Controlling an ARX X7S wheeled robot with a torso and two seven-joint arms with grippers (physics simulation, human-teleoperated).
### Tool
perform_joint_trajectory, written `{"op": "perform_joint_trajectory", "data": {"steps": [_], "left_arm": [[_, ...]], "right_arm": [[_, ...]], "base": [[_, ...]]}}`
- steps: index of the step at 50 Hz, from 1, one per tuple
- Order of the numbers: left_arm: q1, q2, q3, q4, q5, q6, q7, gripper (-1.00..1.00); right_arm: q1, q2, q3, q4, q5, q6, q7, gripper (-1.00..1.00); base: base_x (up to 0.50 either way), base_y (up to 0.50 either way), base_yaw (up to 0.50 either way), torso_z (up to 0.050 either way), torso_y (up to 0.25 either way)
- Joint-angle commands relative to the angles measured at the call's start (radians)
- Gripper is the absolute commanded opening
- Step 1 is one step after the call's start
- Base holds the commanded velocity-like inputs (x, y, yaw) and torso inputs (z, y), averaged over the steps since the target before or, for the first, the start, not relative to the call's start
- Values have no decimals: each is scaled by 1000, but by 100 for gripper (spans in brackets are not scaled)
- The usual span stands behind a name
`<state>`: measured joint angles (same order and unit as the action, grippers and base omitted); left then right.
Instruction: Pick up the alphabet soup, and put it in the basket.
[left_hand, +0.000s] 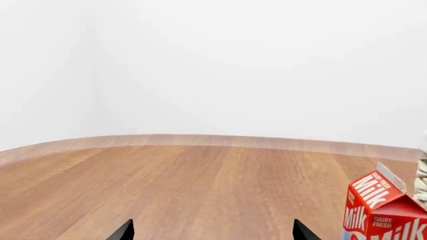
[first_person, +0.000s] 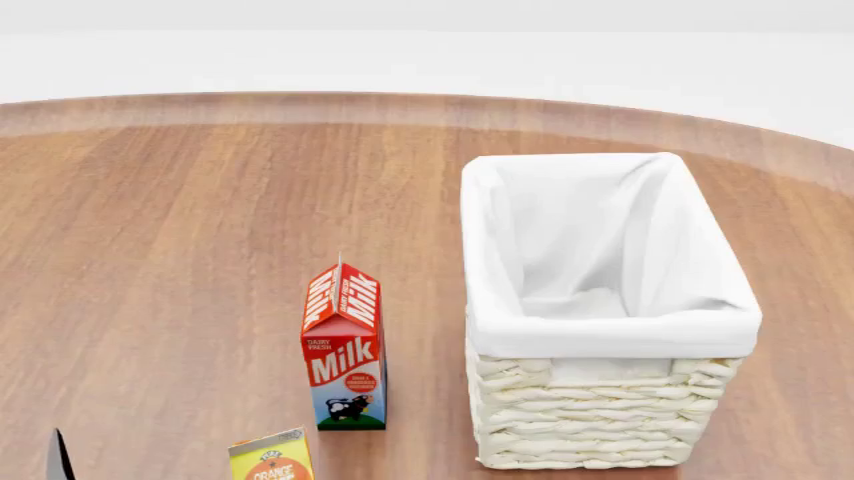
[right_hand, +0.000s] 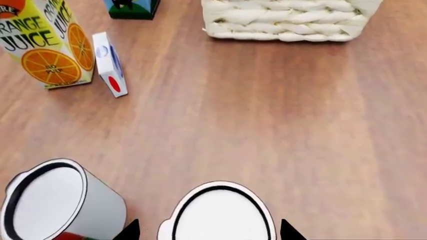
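In the right wrist view a can with a silver-white top (right_hand: 220, 215) stands between the two dark tips of my right gripper (right_hand: 210, 231). The jaws are open, one on each side, with a small gap to the can. Its label is hidden, so I take it for the alphabet soup. A second can (right_hand: 50, 202) beside it shows red at its base. The basket (first_person: 601, 425), woven cream wicker with white lining, stands right of centre in the head view, and its front wall shows in the right wrist view (right_hand: 287, 22). My left gripper (left_hand: 213, 231) is open and empty over bare wood.
A red milk carton (first_person: 344, 350) stands left of the basket and also shows in the left wrist view (left_hand: 383, 210). An orange juice carton (first_person: 271, 458) is nearer, seen too in the right wrist view (right_hand: 47, 45), with a small white box (right_hand: 109, 62) beside it.
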<state>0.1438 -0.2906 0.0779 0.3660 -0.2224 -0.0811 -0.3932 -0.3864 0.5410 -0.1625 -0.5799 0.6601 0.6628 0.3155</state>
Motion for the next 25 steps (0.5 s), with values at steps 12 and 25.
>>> {"op": "perform_joint_trajectory", "data": {"steps": [12, 25], "left_arm": [[-12, 13, -17, -9, 15, -2, 16, 100], [-11, 8, -15, -3, 10, -4, 11, 100]], "right_arm": [[11, -27, 20, 41, -21, -6, -44, 100], [26, -31, 18, 74, -15, -11, -55, 100]], "base": [[0, 0, 0, 0, 0], [0, 0, 0, 0, 0]]}}
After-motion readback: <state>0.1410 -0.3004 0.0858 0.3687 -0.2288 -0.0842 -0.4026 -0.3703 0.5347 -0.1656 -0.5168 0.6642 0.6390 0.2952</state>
